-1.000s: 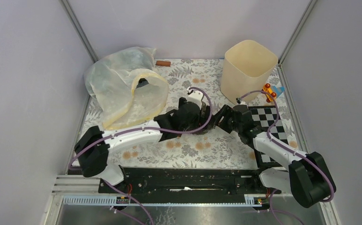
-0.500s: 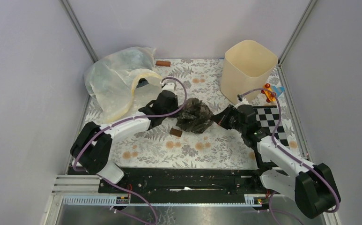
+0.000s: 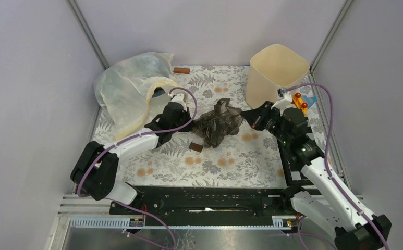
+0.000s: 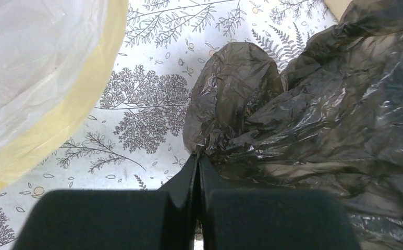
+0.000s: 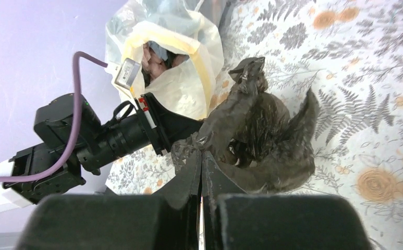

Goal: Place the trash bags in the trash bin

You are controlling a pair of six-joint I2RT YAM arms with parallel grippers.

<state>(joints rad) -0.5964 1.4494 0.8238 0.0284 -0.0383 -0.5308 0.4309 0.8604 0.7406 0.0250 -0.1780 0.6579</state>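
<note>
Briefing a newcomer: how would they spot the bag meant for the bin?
On the floral table, look in the middle, left of the cream trash bin. The trash bag is the small, crumpled, dark brown one, unlike the bigger whitish bag with a yellow rim.

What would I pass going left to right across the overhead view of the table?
The whitish bag with a yellow rim → left pincer → dark trash bag, pinched from both sides → right pincer → cream trash bin.
</note>
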